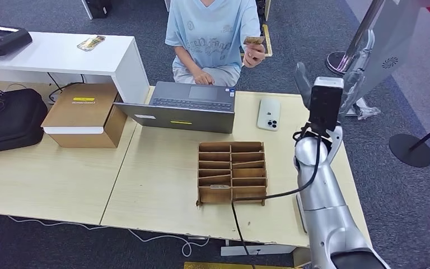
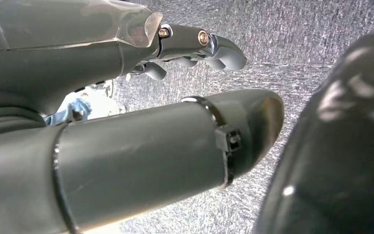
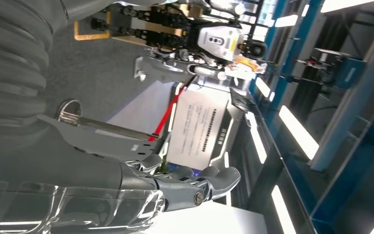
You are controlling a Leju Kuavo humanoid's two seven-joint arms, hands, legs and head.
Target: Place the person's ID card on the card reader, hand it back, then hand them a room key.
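Note:
A seated person across the table holds up a tan ID card in one hand, above the table's far edge. My right hand is raised over the table's right end, to the right of and lower than the card, with its fingers apart and nothing in them. A white phone lies flat beside the laptop. A wooden slotted key box stands mid-table with a card in a lower slot. My left hand hangs over grey carpet, holding nothing.
An open grey laptop sits before the person. A cardboard box and a black bag occupy the left table. A black cable runs from my right wrist across the key box and over the front edge. A stanchion base stands on the right.

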